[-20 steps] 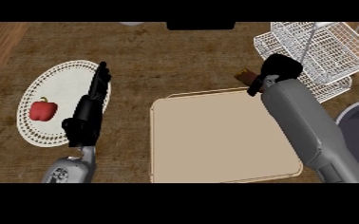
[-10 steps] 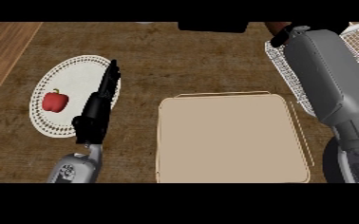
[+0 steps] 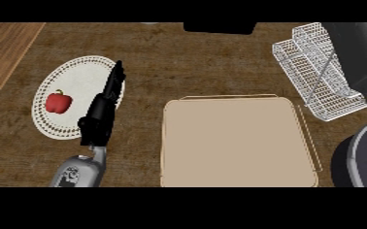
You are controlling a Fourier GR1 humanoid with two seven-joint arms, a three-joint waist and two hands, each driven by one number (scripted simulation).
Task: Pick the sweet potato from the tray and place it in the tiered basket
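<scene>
The beige tray lies at the centre right of the counter with nothing on its surface. No sweet potato shows anywhere in the head view. The white wire tiered basket stands at the upper right, and I see nothing inside it. My left hand rests over the right edge of a white dotted plate, fingers straight and pointing up, holding nothing. My right hand is out of view.
A red bell pepper sits on the plate's left part. A black object stands at the counter's far edge. A grey rounded shape is cut by the right edge; I cannot tell what it is.
The right arm, which reached over the basket half a second ago, has mostly left the view. The right hand's brown item from one second ago is gone. The view has shifted slightly.
</scene>
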